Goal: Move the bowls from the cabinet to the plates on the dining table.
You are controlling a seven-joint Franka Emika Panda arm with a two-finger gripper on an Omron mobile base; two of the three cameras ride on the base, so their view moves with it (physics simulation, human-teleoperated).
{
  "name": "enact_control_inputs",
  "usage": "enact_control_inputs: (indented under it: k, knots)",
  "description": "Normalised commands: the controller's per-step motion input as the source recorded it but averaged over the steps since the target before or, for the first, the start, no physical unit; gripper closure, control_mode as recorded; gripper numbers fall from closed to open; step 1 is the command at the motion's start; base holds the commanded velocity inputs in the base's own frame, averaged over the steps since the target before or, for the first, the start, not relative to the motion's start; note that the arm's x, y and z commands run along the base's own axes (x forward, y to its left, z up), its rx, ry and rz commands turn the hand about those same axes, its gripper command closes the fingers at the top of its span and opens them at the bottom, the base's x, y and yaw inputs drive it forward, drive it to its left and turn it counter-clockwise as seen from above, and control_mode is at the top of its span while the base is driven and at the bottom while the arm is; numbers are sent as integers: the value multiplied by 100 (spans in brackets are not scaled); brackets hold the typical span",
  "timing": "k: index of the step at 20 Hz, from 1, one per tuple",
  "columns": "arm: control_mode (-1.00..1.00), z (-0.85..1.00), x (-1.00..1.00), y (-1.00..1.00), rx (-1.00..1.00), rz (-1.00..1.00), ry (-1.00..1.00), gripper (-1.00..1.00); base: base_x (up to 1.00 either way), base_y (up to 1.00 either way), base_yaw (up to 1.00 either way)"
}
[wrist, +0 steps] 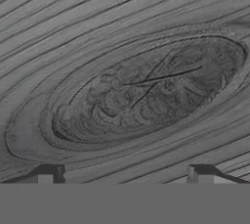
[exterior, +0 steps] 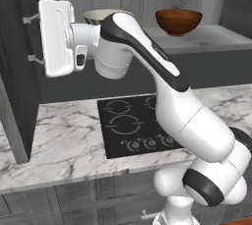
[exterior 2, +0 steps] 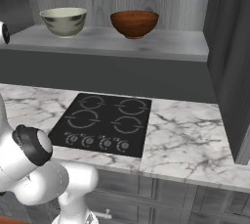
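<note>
Two bowls stand on the open cabinet's shelf (exterior 2: 166,42). The cream bowl (exterior 2: 63,21) is on the left and the reddish-brown wooden bowl (exterior 2: 134,23) on the right, a little apart. In the left base view my arm covers most of the cream bowl (exterior: 98,14), while the brown bowl (exterior: 178,21) is plain. My gripper (exterior: 32,39) is open and empty. It points left, close to the dark wood-grain inner face of the cabinet's open left door (exterior: 17,71). The hand view has the fingertips (wrist: 49,174) spread before wood grain (wrist: 146,91). The plates and dining table are out of view.
A black four-ring cooktop (exterior 2: 102,123) is set in the marble counter (exterior 2: 185,140) below the shelf. The cabinet's right door (exterior 2: 234,71) stands open over the counter's right end. Grey drawers (exterior: 74,204) run under the counter's front edge.
</note>
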Motion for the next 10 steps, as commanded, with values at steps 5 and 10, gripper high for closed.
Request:
enact_control_inputs:
  k: [5,10]
  knots:
    - [-100,-15,-5,50,9,6,0,-100,0,0,0]
    - [-100,8,-7,22,-1,-1,0,-100,0,0,0]
